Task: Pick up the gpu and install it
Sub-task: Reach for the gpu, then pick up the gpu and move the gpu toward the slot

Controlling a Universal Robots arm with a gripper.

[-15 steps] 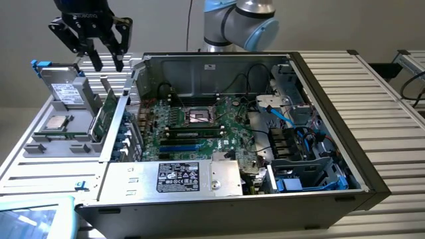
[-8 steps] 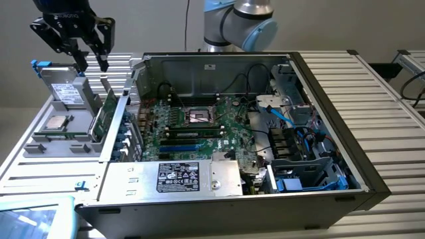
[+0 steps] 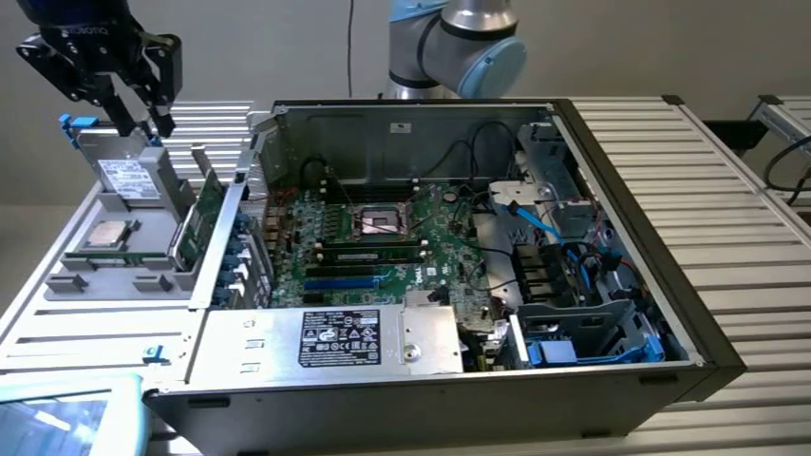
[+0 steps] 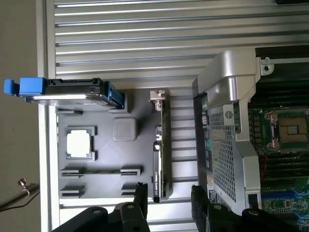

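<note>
The gpu [image 3: 199,223] stands on its edge in a slot of the grey holder tray [image 3: 79,282], at the exterior view's left, green board facing the computer case. In the wrist view the gpu [image 4: 162,154] shows edge-on, with its silver bracket [image 4: 158,96] at the far end. My gripper [image 3: 143,123] hangs high above the gpu, open and holding nothing. Its two black fingers [image 4: 140,193] stand apart, and the gpu's near end lines up with the gap of the gripper [image 4: 169,194].
A grey drive with a white label [image 3: 127,176] and blue clips [image 4: 29,87] stands at the tray's back. A CPU [image 3: 108,236] lies flat in the tray. The open computer case [image 3: 609,190] with its green motherboard [image 3: 367,237] sits beside the tray, its metal wall [image 4: 217,125] close to the gpu.
</note>
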